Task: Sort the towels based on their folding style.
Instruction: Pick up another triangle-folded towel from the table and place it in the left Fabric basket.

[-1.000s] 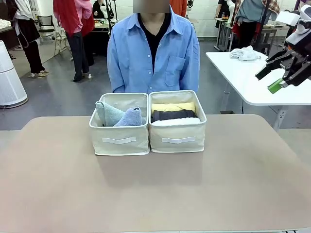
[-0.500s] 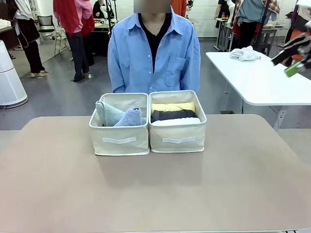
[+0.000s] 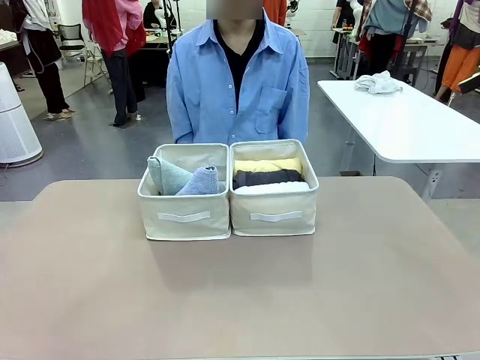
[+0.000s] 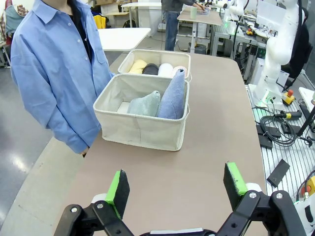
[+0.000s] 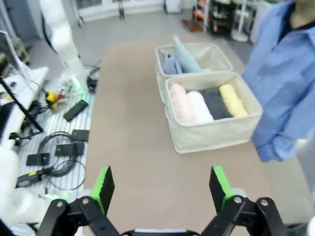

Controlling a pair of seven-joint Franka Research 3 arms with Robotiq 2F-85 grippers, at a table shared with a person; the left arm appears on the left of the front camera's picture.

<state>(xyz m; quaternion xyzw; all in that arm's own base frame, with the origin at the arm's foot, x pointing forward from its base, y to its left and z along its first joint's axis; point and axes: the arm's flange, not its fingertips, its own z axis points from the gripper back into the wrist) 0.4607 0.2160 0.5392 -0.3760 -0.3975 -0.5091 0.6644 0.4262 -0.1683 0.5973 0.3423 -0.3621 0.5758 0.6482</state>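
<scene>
Two beige boxes stand side by side mid-table. The left box (image 3: 184, 217) holds a grey-green cone towel (image 3: 169, 176) and a grey-blue cone towel (image 3: 201, 182). In the right box (image 3: 274, 216) lie a yellow roll (image 3: 266, 165), a dark grey roll (image 3: 268, 178) and a white roll (image 3: 270, 188). The right wrist view adds a pink roll (image 5: 181, 104) beside the white roll (image 5: 199, 105). My left gripper (image 4: 177, 183) hangs open high above the table, short of the cone box (image 4: 142, 130). My right gripper (image 5: 161, 183) is open too, high up, short of the roll box (image 5: 211, 135).
A person in a blue shirt (image 3: 236, 82) stands right behind the boxes. A white table (image 3: 405, 127) at the back right carries a white rag (image 3: 377, 82). Cables and a white robot base (image 4: 275, 54) lie beside the tan table (image 3: 240, 292).
My right gripper rose at the upper right and left the front view. The boxes and towels have not moved.
</scene>
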